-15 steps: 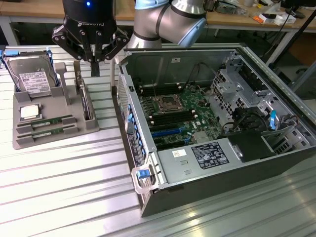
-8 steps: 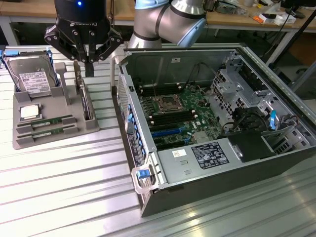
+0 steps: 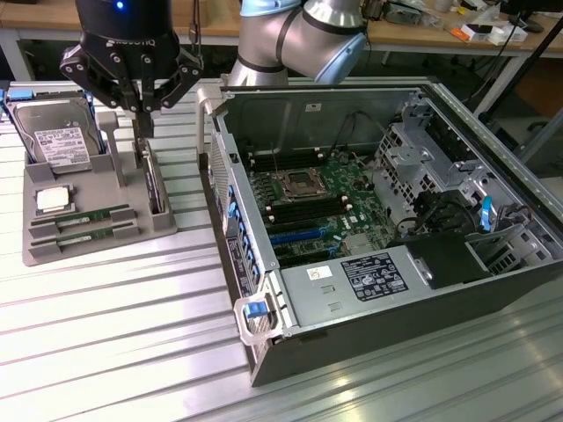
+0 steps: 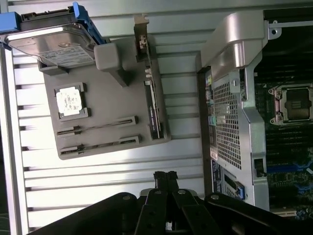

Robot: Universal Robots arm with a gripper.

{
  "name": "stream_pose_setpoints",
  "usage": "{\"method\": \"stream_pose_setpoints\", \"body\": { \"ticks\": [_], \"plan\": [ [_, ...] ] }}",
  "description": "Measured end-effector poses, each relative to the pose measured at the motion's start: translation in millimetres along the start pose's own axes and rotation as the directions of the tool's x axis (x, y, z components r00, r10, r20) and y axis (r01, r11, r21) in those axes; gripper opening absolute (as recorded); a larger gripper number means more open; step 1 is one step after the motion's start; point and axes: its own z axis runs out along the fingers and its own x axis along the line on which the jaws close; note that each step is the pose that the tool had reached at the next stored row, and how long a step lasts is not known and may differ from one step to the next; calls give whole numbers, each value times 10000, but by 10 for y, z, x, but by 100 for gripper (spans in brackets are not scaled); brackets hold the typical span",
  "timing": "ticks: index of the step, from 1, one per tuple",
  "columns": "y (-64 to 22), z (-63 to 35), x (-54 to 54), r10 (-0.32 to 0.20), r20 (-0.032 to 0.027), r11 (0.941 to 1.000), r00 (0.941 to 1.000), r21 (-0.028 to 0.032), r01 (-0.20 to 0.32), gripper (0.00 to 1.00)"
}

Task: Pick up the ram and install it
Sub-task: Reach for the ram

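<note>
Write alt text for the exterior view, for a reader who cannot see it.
A robot arm's closed gripper hangs over a grey tray holding a hard drive, a processor chip and two ram sticks lying in their slots. To the exterior view's right, an open computer case shows its motherboard, on a ribbed metal table.

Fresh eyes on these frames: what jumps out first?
The open computer case with its bare motherboard dominates the exterior view's right. At that view's left, the black gripper hangs shut and empty above a gray tray holding the hard drive and green ram.
</note>
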Motion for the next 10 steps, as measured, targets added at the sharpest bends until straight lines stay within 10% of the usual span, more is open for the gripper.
{"method": "stream_pose_setpoints", "body": {
  "ticks": [10],
  "plan": [
    [-12,-4,159,0,0,10000,10000,0,0,10]
  ]
}}
